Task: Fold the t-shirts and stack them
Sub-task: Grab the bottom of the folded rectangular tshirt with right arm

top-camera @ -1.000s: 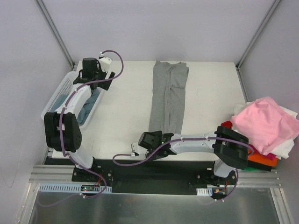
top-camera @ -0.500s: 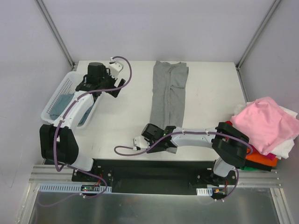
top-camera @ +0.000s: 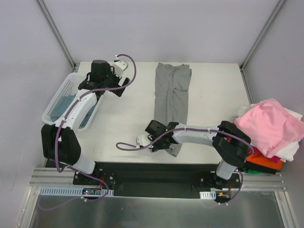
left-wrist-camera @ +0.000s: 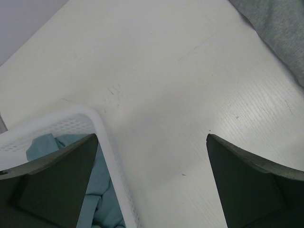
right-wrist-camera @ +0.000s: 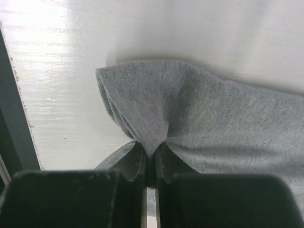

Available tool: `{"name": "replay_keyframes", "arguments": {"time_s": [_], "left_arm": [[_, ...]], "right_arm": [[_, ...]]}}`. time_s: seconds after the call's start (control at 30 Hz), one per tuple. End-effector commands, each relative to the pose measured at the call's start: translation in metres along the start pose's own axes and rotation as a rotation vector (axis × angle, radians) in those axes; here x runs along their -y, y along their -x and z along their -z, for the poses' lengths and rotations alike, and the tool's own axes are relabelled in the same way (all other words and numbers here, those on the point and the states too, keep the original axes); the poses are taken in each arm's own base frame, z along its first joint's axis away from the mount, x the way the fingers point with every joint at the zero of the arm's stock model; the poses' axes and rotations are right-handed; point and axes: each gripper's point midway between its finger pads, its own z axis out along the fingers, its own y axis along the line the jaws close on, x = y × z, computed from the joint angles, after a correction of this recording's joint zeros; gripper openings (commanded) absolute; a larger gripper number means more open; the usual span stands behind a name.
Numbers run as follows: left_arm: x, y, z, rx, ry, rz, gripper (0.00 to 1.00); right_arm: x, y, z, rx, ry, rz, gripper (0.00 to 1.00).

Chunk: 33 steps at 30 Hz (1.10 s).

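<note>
Right end effector (right-wrist-camera: 151,157) around grey t-shirt (right-wrist-camera: 223,118) hem

The table (top-camera: 128,118) is white, with some faint scratches on its top. A grey t-shirt (top-camera: 172,92) lies on it as a long narrow strip, from the far edge toward the near edge, a little right of the middle. Its near end is gathered in a small bunch. A white slatted basket (top-camera: 56,97) stands at the left edge, well apart from the strip. At the right edge is a pile with a pink t-shirt (top-camera: 270,130) on top; whether it rests on the table itself, I cannot tell.
</note>
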Motion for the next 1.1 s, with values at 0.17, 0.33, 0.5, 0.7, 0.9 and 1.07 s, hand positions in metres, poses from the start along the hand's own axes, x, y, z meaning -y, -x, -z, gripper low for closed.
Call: {"name": "replay_keyframes", "arguments": {"time_s": [0.17, 0.33, 0.5, 0.7, 0.9, 1.07], "left_arm": [[-0.010, 0.022, -0.025, 0.018, -0.012, 0.012, 0.99], [-0.010, 0.018, -0.033, 0.004, -0.021, 0.015, 0.99], [-0.002, 0.011, -0.041, -0.012, -0.051, 0.027, 0.99], [0.003, 0.006, -0.045, -0.030, -0.057, 0.017, 1.00], [0.007, -0.002, -0.050, -0.048, -0.073, 0.018, 0.99], [0.010, -0.008, -0.052, -0.058, -0.084, 0.023, 0.99]], "right_arm": [[-0.047, 0.013, 0.029, -0.005, 0.151, -0.002, 0.01], [-0.070, 0.037, 0.047, 0.030, 0.162, 0.071, 0.01], [-0.077, 0.058, 0.061, 0.064, 0.143, 0.112, 0.01], [-0.048, 0.044, 0.071, -0.034, -0.007, 0.125, 0.01], [-0.015, 0.031, 0.092, -0.123, -0.132, 0.114, 0.01], [0.013, 0.026, 0.115, -0.153, -0.209, 0.091, 0.01]]}}
